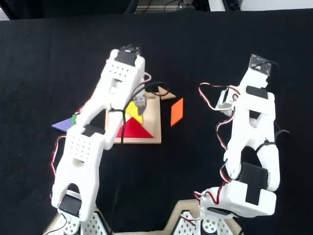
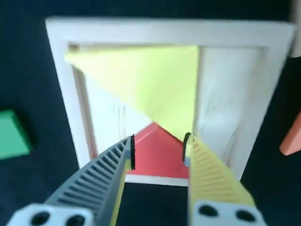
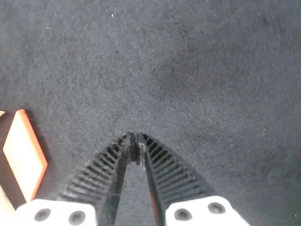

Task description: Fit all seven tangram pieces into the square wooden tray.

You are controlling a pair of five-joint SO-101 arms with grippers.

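Note:
The square wooden tray (image 1: 153,117) holds a yellow triangle (image 1: 133,112) and a red triangle (image 1: 135,129). My left gripper (image 1: 140,104) hangs over the tray's middle. In the left wrist view it (image 2: 159,149) is open, its tips above the red triangle (image 2: 157,157), with the yellow triangle (image 2: 146,82) just beyond inside the tray's rim (image 2: 164,30). Outside the tray lie an orange parallelogram (image 1: 177,111), a tan triangle (image 1: 167,93), a blue triangle (image 1: 62,125) and a green piece (image 1: 74,118). My right gripper (image 3: 136,146) is shut on nothing over bare cloth, with the orange parallelogram (image 3: 23,157) off to one side.
Black cloth covers the table. The right arm (image 1: 249,122) stands folded right of the tray. The green piece (image 2: 11,134) and the orange piece (image 2: 291,141) flank the tray in the left wrist view. Open cloth lies between the tray and the arm bases.

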